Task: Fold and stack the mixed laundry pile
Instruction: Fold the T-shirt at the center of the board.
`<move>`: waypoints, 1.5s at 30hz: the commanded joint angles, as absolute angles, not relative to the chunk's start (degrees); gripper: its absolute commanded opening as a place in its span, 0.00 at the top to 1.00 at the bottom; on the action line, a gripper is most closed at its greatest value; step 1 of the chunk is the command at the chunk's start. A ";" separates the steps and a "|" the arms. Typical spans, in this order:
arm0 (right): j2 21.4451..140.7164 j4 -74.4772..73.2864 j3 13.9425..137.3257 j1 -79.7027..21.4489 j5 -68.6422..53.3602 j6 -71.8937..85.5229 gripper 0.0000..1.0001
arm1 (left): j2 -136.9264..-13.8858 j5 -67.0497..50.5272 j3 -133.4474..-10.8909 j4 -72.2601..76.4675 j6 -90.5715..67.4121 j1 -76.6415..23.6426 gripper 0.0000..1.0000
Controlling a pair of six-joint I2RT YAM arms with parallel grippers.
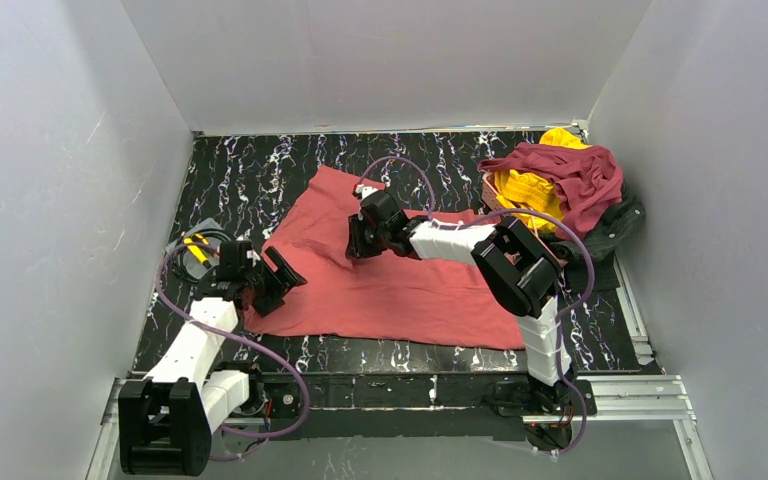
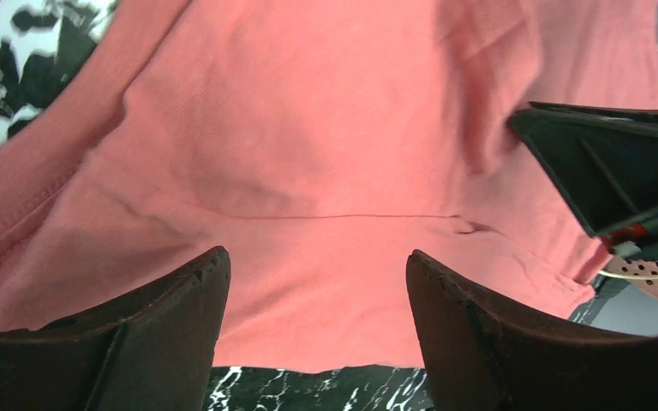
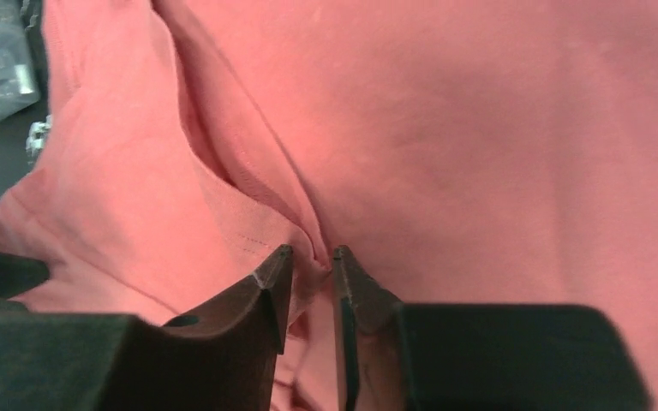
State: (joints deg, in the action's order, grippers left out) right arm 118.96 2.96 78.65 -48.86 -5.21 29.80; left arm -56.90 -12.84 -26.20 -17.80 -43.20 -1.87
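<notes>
A salmon-red garment [image 1: 400, 295] lies spread over the middle of the black marbled table [image 1: 250, 165]. My right gripper [image 1: 358, 240] reaches onto its upper left part. In the right wrist view the narrow jaws of the right gripper [image 3: 313, 257] are opening around a raised fold of the salmon cloth [image 3: 480, 128]. My left gripper [image 1: 282, 275] hovers open at the garment's near left edge. In the left wrist view the left gripper [image 2: 317, 265] has wide-apart fingers with the salmon cloth [image 2: 308, 154] and a strip of the black table below. The rest of the pile sits back right: a maroon garment [image 1: 570, 170], a yellow one [image 1: 525, 190], a charcoal one [image 1: 615, 225].
White walls close in on the left, back and right. A small grey fixture with a yellow part [image 1: 195, 248] sits at the table's left edge beside the left arm. The right arm's forearm [image 1: 450, 240] crosses above the garment. A metal rail [image 1: 620, 395] runs along the front.
</notes>
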 commanded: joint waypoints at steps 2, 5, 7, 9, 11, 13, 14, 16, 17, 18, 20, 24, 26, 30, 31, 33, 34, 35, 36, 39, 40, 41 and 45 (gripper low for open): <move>113.26 0.26 81.35 -46.65 1.95 27.77 0.50 | -58.70 -15.38 -33.50 -20.09 -40.43 -2.00 0.27; 109.66 -2.07 79.76 -46.31 4.62 25.40 0.38 | -62.39 -16.81 -37.13 -19.39 -39.86 -2.04 0.27; 106.17 -3.16 77.45 -46.28 5.80 23.53 0.33 | -64.92 -17.94 -39.05 -17.93 -40.30 -2.38 0.27; 102.95 -4.94 74.76 -46.32 6.54 22.56 0.31 | -67.76 -18.15 -40.27 -15.47 -40.95 -3.47 0.27; 99.37 -6.72 71.23 -46.32 7.62 22.80 0.29 | -70.72 -18.01 -41.20 -13.04 -41.57 -5.29 0.27; 95.50 -7.28 66.73 -46.29 8.18 23.72 0.25 | -74.01 -18.48 -41.56 -10.02 -42.25 -6.55 0.27; 93.73 -7.25 64.07 -46.29 8.42 24.31 0.22 | -75.66 -18.73 -41.57 -8.89 -42.56 -6.99 0.27; 90.23 -6.39 59.05 -46.30 8.50 25.30 0.17 | -78.23 -18.60 -41.21 -7.04 -42.78 -7.85 0.28; 88.68 -5.82 55.90 -46.29 8.17 25.63 0.15 | -79.21 -18.07 -40.78 -6.17 -42.88 -8.23 0.28; 87.41 -5.34 53.86 -46.29 7.80 25.93 0.14 | -79.95 -17.57 -39.92 -5.26 -42.94 -8.44 0.28; 85.54 -5.06 50.16 -46.26 7.25 26.72 0.13 | -80.57 -16.13 -38.11 -4.77 -43.26 -8.69 0.28; 82.21 -3.95 44.01 -46.31 6.53 28.98 0.11 | -79.53 -12.95 -33.20 -4.46 -44.29 -8.70 0.28; 80.40 -3.38 41.45 -46.29 6.10 30.16 0.11 | -77.99 -11.60 -30.07 -4.41 -44.84 -8.70 0.28; 77.40 -1.66 36.03 -46.32 5.39 33.27 0.11 | -72.82 -9.37 -23.77 -5.04 -46.68 -8.70 0.28; 76.90 -1.54 34.97 -46.35 5.18 34.05 0.11 | -71.50 -9.00 -22.37 -5.50 -47.15 -8.75 0.28; 75.77 -1.06 32.53 -46.46 4.84 35.64 0.11 | -68.56 -8.23 -19.91 -6.86 -47.52 -8.70 0.28; 75.00 -0.58 31.35 -46.51 4.49 36.33 0.11 | -67.00 -7.91 -19.02 -7.47 -47.52 -8.70 0.28; 74.26 -0.46 30.14 -46.61 4.22 36.98 0.11 | -65.57 -7.64 -18.45 -8.29 -47.52 -8.70 0.28; 73.34 -0.44 29.08 -46.78 3.89 37.58 0.12 | -63.90 -7.36 -17.97 -9.40 -47.28 -8.70 0.28; 71.07 1.41 26.34 -47.47 3.39 39.47 0.12 | -61.09 -6.87 -17.90 -12.81 -46.12 -8.70 0.27; 70.21 1.42 25.77 -47.86 3.45 39.86 0.12 | -60.16 -6.70 -18.05 -13.80 -45.69 -8.70 0.28; 69.82 1.40 25.34 -48.24 3.61 40.16 0.12 | -59.29 -6.65 -18.14 -14.90 -45.56 -8.70 0.28; 68.39 1.24 24.36 -49.74 4.40 42.01 0.12 | -54.65 -4.95 -19.38 -20.13 -45.61 -8.70 0.27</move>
